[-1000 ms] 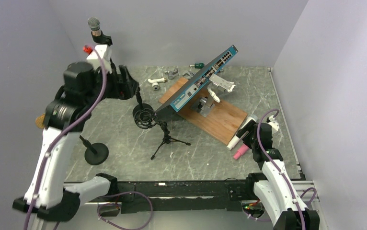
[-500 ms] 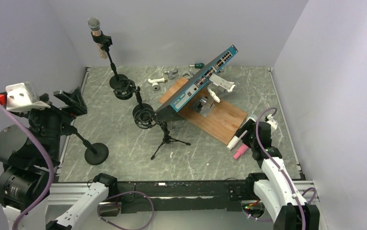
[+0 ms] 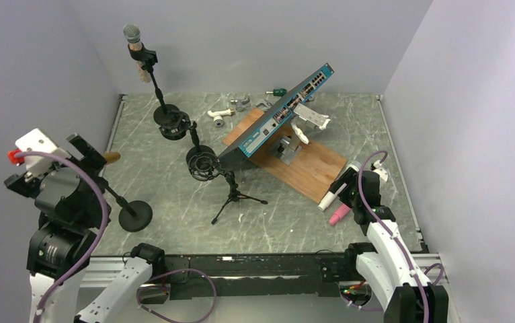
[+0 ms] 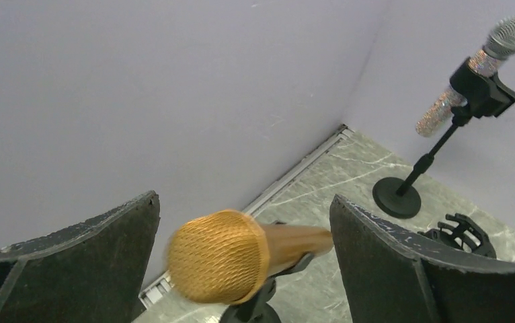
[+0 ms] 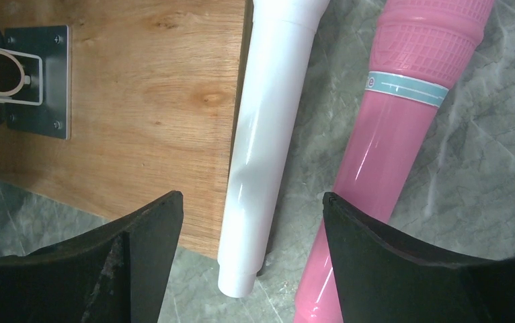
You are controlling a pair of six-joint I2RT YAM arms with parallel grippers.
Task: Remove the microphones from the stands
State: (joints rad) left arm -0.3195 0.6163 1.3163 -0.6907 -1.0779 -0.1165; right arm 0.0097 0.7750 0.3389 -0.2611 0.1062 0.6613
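The gold microphone (image 4: 218,256) sits in the clip of its stand (image 3: 134,215), up in the air over the left edge of the table (image 3: 174,232), close to the near left corner. It is tipped. Its round mesh head points out toward the left wall, and its handle runs back toward the middle of the table. Your left gripper (image 4: 243,198) is right there, so this arm is much the nearer one. Its fingers (image 4: 382,256) are spread as wide as they go and hold nothing. The head of the microphone is already between them, one finger on each side, and neither finger seems to touch it. It sits nearer the finger on the left of the wrist view, and the gap on the other side is bigger. The handle goes away from the fingers, so I think you will close on the head or on the neck just behind it. Then you would pull along the handle's line to slip it out of the clip. The silver microphone (image 3: 132,32) stands on another stand at the far left corner, well apart. Your right gripper (image 5: 249,195) is far off by the right edge, partly open and holding nothing. It hangs over a white tube (image 5: 268,134) and a pink tube (image 5: 389,148) beside the wooden board (image 5: 140,87).
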